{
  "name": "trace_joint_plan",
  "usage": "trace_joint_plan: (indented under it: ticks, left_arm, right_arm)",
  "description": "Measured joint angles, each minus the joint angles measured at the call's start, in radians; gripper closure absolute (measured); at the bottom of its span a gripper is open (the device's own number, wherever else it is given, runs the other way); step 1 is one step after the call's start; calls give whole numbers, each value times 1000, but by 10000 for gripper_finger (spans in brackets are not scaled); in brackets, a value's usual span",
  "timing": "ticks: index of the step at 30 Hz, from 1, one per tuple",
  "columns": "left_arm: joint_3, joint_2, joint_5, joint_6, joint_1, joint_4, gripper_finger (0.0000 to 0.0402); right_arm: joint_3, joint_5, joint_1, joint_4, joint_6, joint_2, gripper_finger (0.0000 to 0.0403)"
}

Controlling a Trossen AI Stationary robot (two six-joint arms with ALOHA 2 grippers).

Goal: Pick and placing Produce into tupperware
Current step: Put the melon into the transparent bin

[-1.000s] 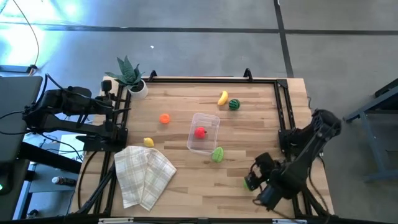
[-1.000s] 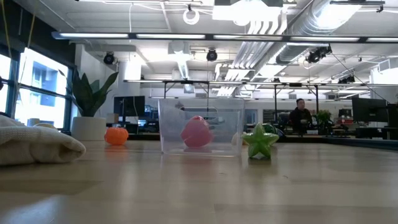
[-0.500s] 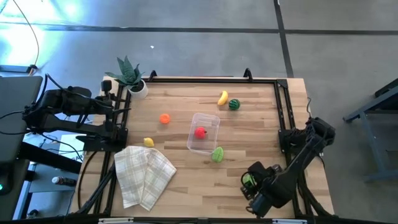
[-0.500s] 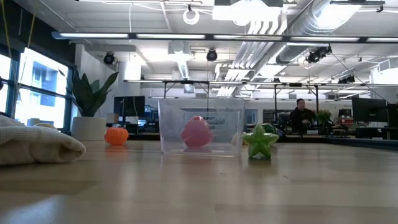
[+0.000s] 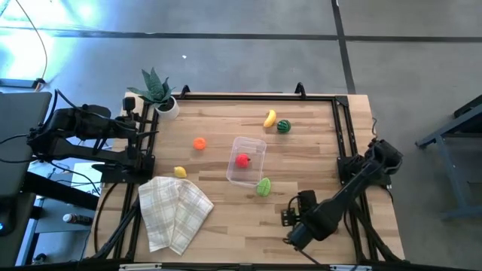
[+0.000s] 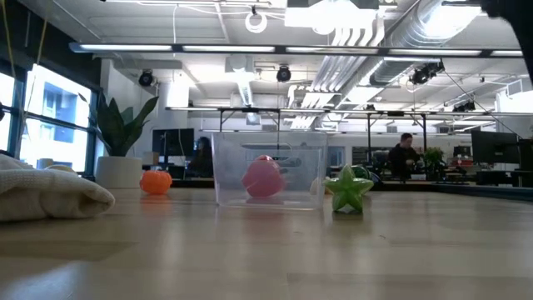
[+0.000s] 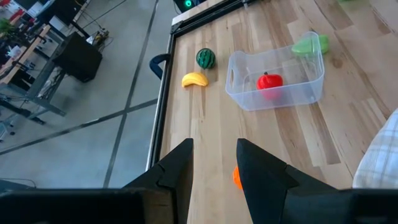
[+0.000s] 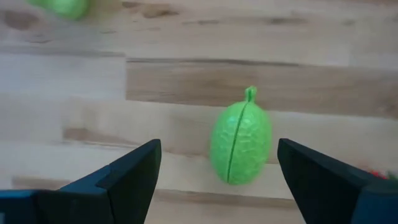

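Observation:
The clear tupperware (image 5: 247,169) stands mid-table with a red toy fruit (image 5: 242,159) inside. A light green, star-like fruit (image 5: 263,187) rests on the wood beside its near side. My right gripper (image 5: 289,218) hangs open over the near right part of the table. In the right wrist view (image 8: 217,163) another light green fruit (image 8: 240,144) lies on the wood ahead, between the lines of its two fingers and untouched. The gripper hides that fruit in the high view. My left gripper (image 7: 214,163) waits open off the table's left edge.
A yellow banana (image 5: 269,118) and a dark striped green fruit (image 5: 283,126) lie near the far edge. An orange fruit (image 5: 199,143) and a yellow one (image 5: 180,172) lie left of the tub. A checked cloth (image 5: 175,211) covers the near left, and a potted plant (image 5: 158,90) stands at the far left corner.
My right gripper has moved toward the table's left along the near edge. It now covers the green fruit that showed beside it in the high view. The produce and the tub have stayed where they were.

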Motion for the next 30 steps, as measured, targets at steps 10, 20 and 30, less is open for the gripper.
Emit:
trace_joint_plan:
  ticks: [10,20,30]
  left_arm:
    - [0,0,0,0,0,0,289]
    - [0,0,0,0,0,0,289]
    - [0,0,0,0,0,0,289]
  right_arm:
    - [-169,-62,13,219,147,-1,89]
    - [-269,-63,61,342,240,0,89]
    - [-330,-57,22,410,177,0,89]
